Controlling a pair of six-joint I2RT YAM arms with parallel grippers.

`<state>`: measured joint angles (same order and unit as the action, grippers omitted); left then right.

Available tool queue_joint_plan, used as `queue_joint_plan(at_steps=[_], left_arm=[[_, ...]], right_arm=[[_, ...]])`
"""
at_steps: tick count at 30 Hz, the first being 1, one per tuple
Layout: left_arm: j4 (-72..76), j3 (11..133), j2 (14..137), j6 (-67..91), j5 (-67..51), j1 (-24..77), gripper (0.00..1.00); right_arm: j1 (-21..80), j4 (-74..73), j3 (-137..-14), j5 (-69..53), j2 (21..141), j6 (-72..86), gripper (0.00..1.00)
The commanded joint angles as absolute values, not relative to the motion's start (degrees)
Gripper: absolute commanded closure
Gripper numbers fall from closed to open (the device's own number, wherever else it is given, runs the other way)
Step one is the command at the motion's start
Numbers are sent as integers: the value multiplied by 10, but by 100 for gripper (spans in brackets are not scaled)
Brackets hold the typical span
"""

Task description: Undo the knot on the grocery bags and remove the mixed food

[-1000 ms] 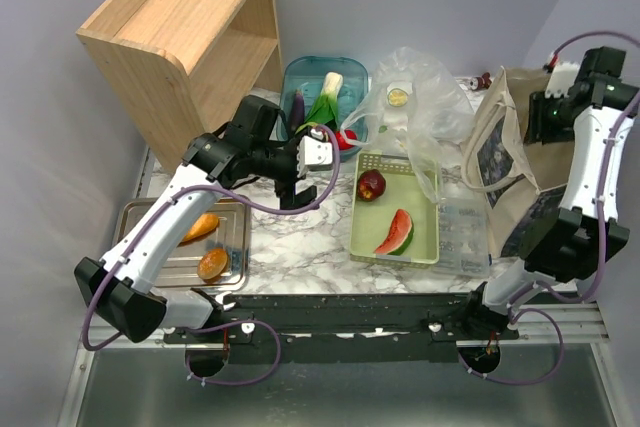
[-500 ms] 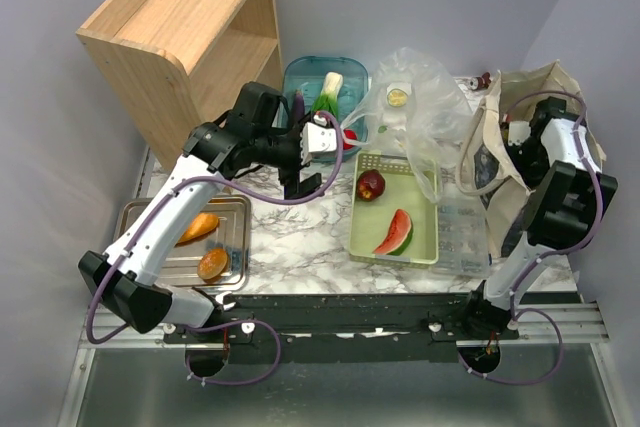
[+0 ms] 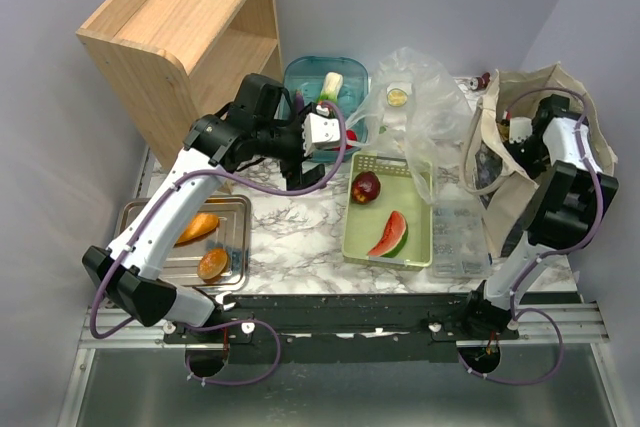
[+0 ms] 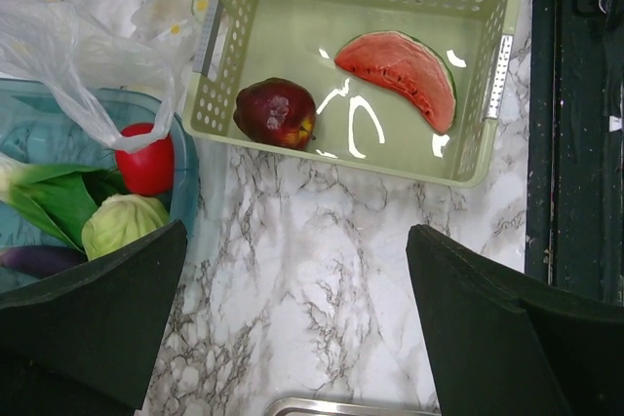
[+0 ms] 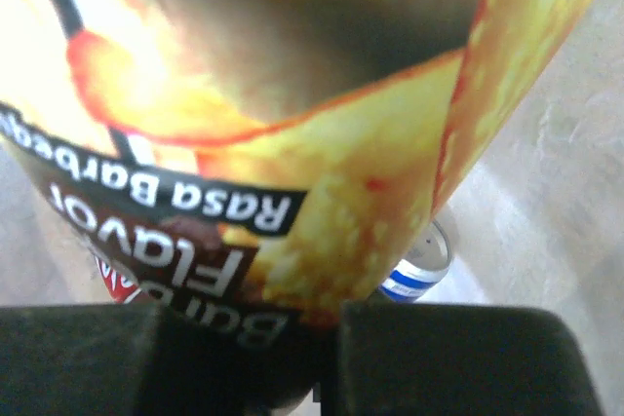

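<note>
**Clerk:** State of the left gripper?

**Inspector:** The left gripper (image 3: 302,175) hangs over the marble table (image 4: 322,270), just left of the green basket (image 3: 349,232), mid-frame in the overhead view. The jaws stand wide apart with nothing between them. Its fingers (image 4: 88,328) fill the two lower corners of the left wrist view.

**Clerk:** And the right gripper?

**Inspector:** The right gripper (image 5: 252,353) is down inside the beige tote bag (image 3: 495,182), upper right of the overhead view. Its jaws are closed on the lower end of the chips bag (image 5: 292,143), which fills most of the right wrist view. A blue-silver can (image 5: 419,265) lies beneath it, lower right of centre.

**Clerk:** The grocery bag?

**Inspector:** One translucent grocery bag (image 3: 415,97) sits crumpled at upper centre, against the basket's far rim. I cannot tell whether it is knotted.

**Clerk:** The food?

**Inspector:** The apple (image 4: 276,112) and the watermelon wedge (image 4: 400,70) lie apart in the basket. The tomato (image 4: 146,163), cabbage (image 4: 122,221), leafy vegetable (image 4: 39,197) and eggplant (image 4: 34,260) are in the teal tub (image 4: 44,129), at the left edge of the left wrist view. Two bread rolls (image 3: 198,227) rest on the metal tray (image 3: 130,212), lower left of the overhead view.
</note>
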<state>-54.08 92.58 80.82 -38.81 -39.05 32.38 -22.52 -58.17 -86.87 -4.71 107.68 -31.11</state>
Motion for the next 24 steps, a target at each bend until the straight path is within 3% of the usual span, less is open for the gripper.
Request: queue_joint_plan(at_steps=[1, 13, 24], left_arm=[[-545, 948, 816, -376, -383, 323, 5], [-517, 999, 860, -337, -391, 323, 4], [-413, 1030, 879, -260, -365, 323, 2]], right_arm=[[-229, -597, -932, -89, 1020, -306, 99], [-243, -622, -1096, -188, 916, -270, 99], [-245, -576, -1243, -281, 911, -176, 99]])
